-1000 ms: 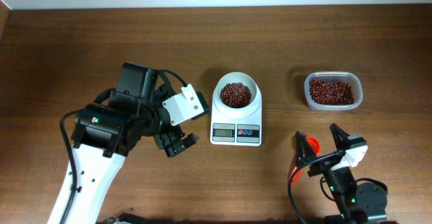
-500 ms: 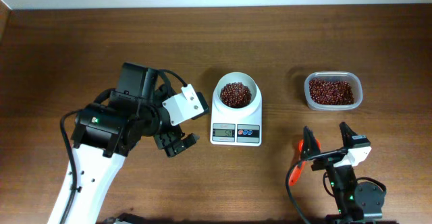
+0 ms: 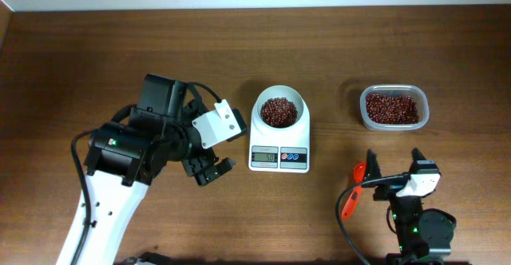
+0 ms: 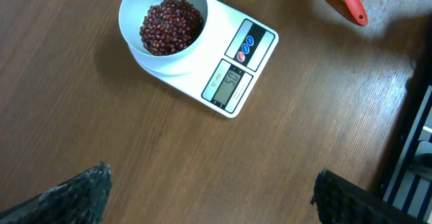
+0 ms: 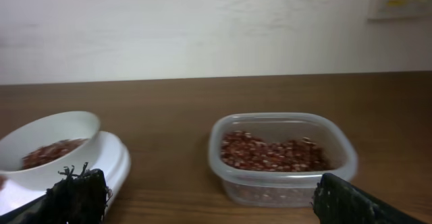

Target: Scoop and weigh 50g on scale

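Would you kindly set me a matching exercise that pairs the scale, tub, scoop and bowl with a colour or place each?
Things:
1. scale
2. tub
3. scoop
4. bowl

Descriptions:
A. orange-red, lying on the table
B. clear and rectangular, holding beans
C. round and white, sitting on the scale
D. white with two blue buttons

Pairs: 1-D, 2-B, 3-A, 4-C

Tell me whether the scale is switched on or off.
On: the display of the scale shows dark digits in the left wrist view; the reading is about 50.
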You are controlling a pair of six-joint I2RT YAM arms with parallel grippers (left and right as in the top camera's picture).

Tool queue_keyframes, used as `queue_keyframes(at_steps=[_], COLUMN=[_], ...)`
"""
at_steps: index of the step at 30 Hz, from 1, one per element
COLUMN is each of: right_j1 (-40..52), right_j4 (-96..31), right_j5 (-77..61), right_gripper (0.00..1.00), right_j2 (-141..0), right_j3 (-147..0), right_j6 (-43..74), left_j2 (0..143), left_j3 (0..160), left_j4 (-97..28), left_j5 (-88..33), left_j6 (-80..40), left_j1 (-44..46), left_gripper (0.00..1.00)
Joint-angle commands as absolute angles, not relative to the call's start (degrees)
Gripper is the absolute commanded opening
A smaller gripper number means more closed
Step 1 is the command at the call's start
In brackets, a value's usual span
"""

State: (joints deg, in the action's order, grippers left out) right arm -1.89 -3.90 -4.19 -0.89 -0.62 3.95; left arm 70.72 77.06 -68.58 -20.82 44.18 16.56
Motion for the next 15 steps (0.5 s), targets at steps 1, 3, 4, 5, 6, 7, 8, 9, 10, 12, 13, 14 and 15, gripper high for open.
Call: queue_keyframes(at_steps=[1, 3, 4, 5, 6, 7, 8, 9, 10, 12, 13, 14, 15], right_j1=[-3.14, -3.07, -3.09, -3.07, -3.07, -3.07, -3.07, -3.07, -3.09, -3.07, -3.07, -3.07, -3.09], right_j4=[-4.54, -4.56, -4.56, -4.56, -4.56, -4.56, -4.56, -4.56, -4.56, -4.58, -4.56, -4.56, -4.56], right_j5=[-2.09, -2.07, -2.07, -2.24, -2.31, -2.28, -2.28, -2.28, -2.28, -2.31, -2.31, -2.31, -2.31], right_gripper=[0.99, 0.99, 0.99, 0.99, 0.99, 0.99, 0.99, 0.99, 0.99, 0.99, 0.99, 0.99, 0.99], right_j2=[-0.19, -0.19, -0.19, -0.19, -0.19, -0.19, -0.19, -0.19, -0.19, -0.19, -0.19, -0.19, -0.19], right_j3=[-0.32, -0.32, -0.32, -0.32, -0.32, -0.32, -0.32, -0.32, -0.32, -0.32, -0.32, -0.32, -0.32], right_j6=[3.36, 3.14, 2.70, 1.56, 0.80, 0.21, 0.16, 0.14, 0.14, 0.19, 0.21, 0.21, 0.23], left_j2=[70.52, 70.52, 70.52, 70.52, 70.52, 70.52, 70.52, 70.52, 70.52, 70.52, 70.52, 70.52, 70.52], left_j3=[77.93, 77.93, 77.93, 77.93, 77.93, 77.93, 77.93, 77.93, 77.93, 77.93, 77.93, 77.93, 77.93], left_j4=[-68.66, -68.66, -68.66, -68.66, -68.66, -68.66, -68.66, -68.66, -68.66, -68.66, -68.66, -68.66, -68.66], left_j5=[-21.65, -21.65, -21.65, -21.65, -21.65, -21.65, -21.65, -21.65, -21.65, -21.65, -21.65, -21.65, -21.65], left_j6=[45.32, 45.32, 45.32, 45.32, 45.32, 45.32, 45.32, 45.32, 45.32, 45.32, 45.32, 45.32, 45.32], left_j1=[16.29, 16.29, 16.29, 16.29, 16.29, 16.29, 16.29, 16.29, 16.29, 16.29, 16.29, 16.29, 16.29], left_gripper=[0.99, 0.99, 0.99, 0.99, 0.99, 0.99, 0.99, 0.99, 0.99, 0.99, 0.99, 0.99, 0.99])
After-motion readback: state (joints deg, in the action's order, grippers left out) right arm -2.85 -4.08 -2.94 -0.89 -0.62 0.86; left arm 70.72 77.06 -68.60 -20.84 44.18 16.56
